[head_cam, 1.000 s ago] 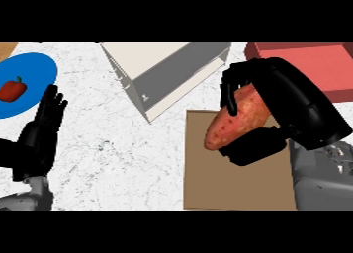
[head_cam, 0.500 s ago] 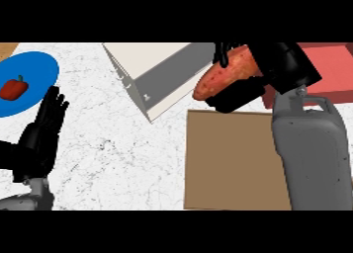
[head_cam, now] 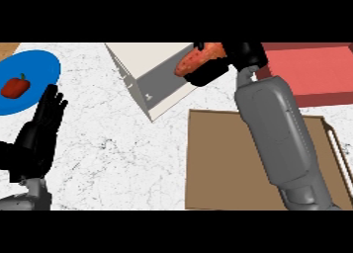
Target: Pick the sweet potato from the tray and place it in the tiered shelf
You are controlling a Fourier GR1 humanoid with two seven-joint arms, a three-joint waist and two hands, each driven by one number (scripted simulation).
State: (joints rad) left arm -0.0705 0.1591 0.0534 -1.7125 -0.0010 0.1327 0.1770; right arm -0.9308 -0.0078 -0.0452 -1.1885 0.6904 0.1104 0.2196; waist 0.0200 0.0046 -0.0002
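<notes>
The orange-red sweet potato (head_cam: pixel 197 60) is held in my right hand (head_cam: pixel 237 57), whose black fingers curl round it. Hand and potato hover over the right side of the white tiered shelf (head_cam: pixel 155 74) at the top middle of the view. The brown tray (head_cam: pixel 226 170) lies bare at the lower right, partly hidden by my grey right forearm (head_cam: pixel 281 133). My left hand (head_cam: pixel 36 133) rests open at the left edge, fingers up, away from all of these.
A blue plate (head_cam: pixel 33 69) with a red bell pepper (head_cam: pixel 15 86) sits at the upper left. A red box-like object (head_cam: pixel 321 74) stands at the upper right, beside my right hand. White speckled counter (head_cam: pixel 113 153) lies between the tray and my left hand.
My right hand has carried the sweet potato up from the tray and further over the shelf, with the forearm stretching out. The left hand has not moved.
</notes>
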